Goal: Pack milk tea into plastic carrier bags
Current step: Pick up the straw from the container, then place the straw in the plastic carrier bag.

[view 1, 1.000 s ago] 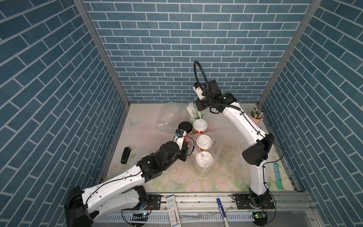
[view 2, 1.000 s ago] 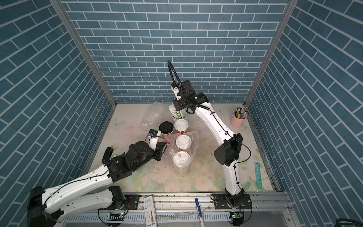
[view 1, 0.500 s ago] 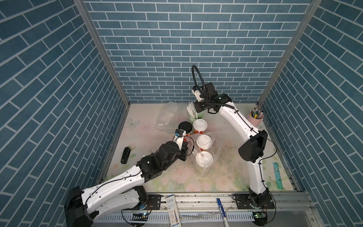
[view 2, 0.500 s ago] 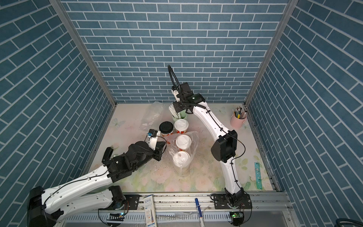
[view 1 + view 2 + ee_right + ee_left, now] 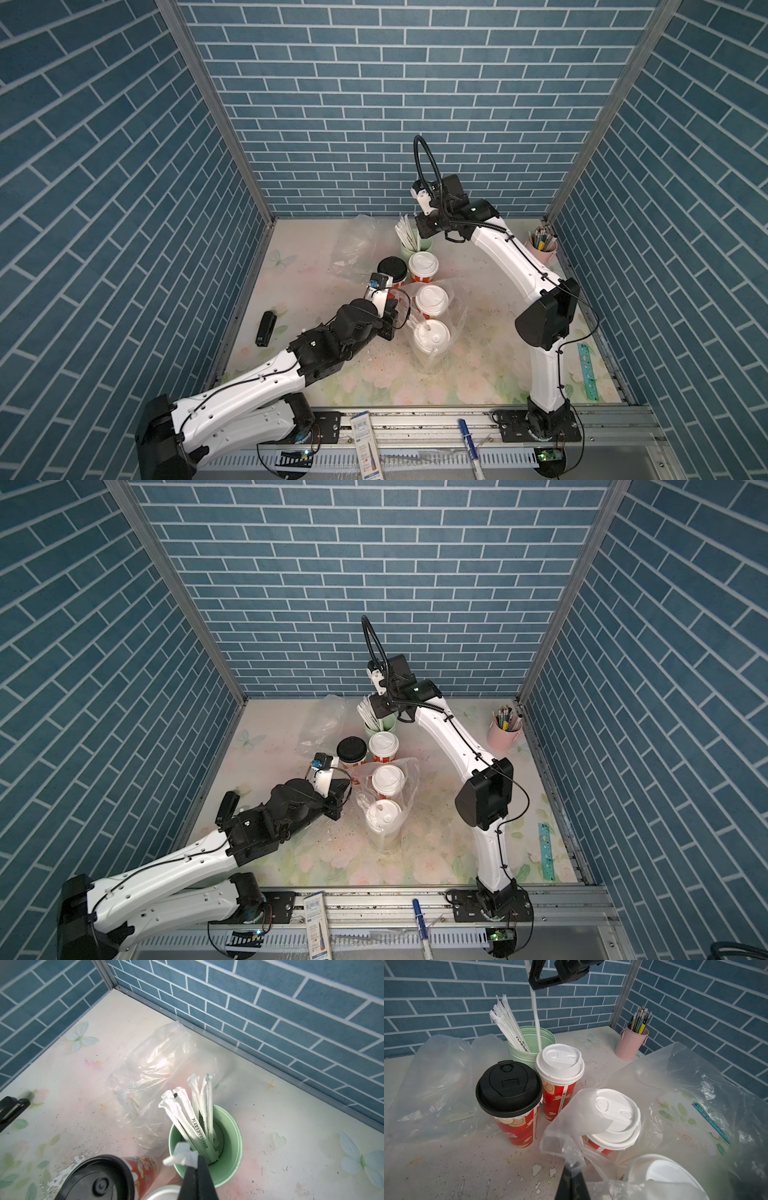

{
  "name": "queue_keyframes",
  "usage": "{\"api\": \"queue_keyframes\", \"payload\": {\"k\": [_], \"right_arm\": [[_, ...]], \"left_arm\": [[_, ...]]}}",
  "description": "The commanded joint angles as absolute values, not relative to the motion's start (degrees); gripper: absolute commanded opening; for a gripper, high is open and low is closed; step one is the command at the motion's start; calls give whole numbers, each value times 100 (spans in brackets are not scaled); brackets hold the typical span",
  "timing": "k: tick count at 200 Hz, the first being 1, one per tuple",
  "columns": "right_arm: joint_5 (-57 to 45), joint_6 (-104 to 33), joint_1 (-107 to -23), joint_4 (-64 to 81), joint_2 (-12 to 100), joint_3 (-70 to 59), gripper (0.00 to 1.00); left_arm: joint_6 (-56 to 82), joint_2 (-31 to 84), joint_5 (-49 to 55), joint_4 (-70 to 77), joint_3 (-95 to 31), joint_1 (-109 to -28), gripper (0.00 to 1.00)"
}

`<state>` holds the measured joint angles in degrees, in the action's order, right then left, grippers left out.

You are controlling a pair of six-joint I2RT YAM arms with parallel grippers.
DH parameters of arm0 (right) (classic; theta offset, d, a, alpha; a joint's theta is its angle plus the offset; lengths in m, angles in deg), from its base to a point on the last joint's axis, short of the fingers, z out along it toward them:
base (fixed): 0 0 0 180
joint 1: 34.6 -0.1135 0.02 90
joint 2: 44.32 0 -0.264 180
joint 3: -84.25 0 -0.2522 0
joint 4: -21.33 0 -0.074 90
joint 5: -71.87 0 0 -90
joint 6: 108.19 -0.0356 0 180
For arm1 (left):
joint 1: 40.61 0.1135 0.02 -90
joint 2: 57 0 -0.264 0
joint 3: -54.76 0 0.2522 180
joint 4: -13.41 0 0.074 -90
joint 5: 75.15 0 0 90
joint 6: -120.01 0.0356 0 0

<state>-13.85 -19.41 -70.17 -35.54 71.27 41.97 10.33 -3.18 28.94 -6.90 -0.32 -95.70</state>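
Observation:
Two white-lidded milk tea cups stand inside an opened clear plastic carrier bag. My left gripper is shut on that bag's edge, beside the cups. Two red cups stand outside it, one black-lidded and one white-lidded. A second bag lies flat towards the back wall. My right gripper is shut on the top of a white wrapped straw, above the mint-green straw cup.
A pink cup of pens stands at the back right corner. A black stapler lies near the left wall and a teal ruler along the right edge. Flaked paint chips dot the table by the left gripper.
The right arm's elbow swung a little left and back while its gripper stayed over the straw cup. The left arm and the bag have not moved.

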Motion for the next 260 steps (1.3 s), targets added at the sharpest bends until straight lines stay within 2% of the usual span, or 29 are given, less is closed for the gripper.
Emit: {"api": "queue_keyframes", "payload": {"k": [1, 62, 125, 202, 260], "right_arm": [[-888, -1898, -6897, -2975, 6409, 3856, 0], [-395, -1943, -6752, -2216, 5605, 3033, 0], [-53, -1969, -6718, -2158, 5031, 2980, 0], [34, -2109, -6850, -3236, 3654, 2652, 0], [-187, -2067, -7535, -4359, 3285, 2462, 0]], "left_arm": [[1042, -398, 2926, -573, 83, -9579, 0], [1062, -392, 2892, -475, 83, -9577, 0], [1059, -454, 2919, -439, 233, -9581, 0], [1084, -457, 2856, -448, 181, -9581, 0], [1166, -292, 2744, -565, -86, -9581, 0]]}}
